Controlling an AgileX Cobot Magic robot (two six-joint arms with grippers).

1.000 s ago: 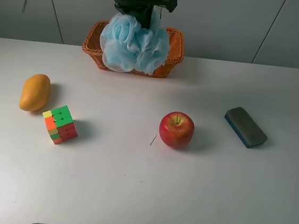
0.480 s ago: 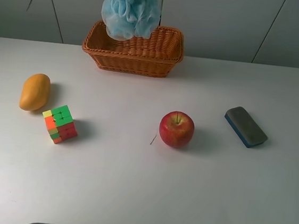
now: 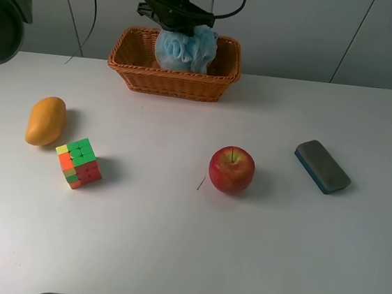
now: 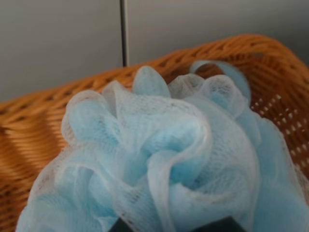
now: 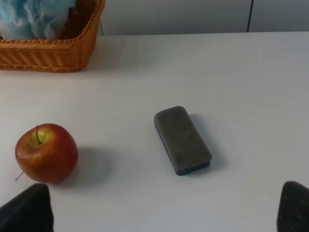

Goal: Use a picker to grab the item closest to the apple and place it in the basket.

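Inside the basket [image 3: 171,81], the loofah [image 3: 186,51] sits directly beneath the left gripper [image 3: 180,20], whose jaws appear clamped on it; release is straight down. Right gripper [image 5: 160,210] hangs spread, away from the apple [image 3: 231,170].

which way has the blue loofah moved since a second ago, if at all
Yes. The blue loofah hung above the basket; now it is inside.
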